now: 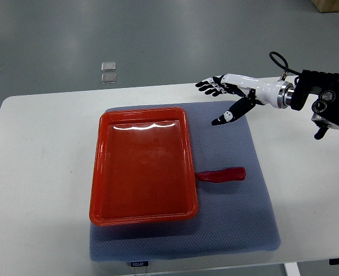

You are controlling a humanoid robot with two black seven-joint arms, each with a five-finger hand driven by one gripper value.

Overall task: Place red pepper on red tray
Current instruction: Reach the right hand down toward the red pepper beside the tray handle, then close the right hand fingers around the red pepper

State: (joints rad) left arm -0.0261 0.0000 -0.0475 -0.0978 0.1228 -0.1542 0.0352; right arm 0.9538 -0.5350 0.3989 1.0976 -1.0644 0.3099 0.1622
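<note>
A long thin red pepper (222,175) lies on the blue-grey mat just right of the red tray (142,165), one end near the tray's right rim. The tray holds nothing. My right hand (222,98) comes in from the right edge and hovers above the mat's far right corner, well beyond the pepper. Its fingers are spread and it holds nothing. The left arm does not show.
The blue-grey mat (238,224) lies on a white table (37,172) and carries the tray and pepper. Two small clear squares (108,72) lie on the grey floor beyond the table's far edge.
</note>
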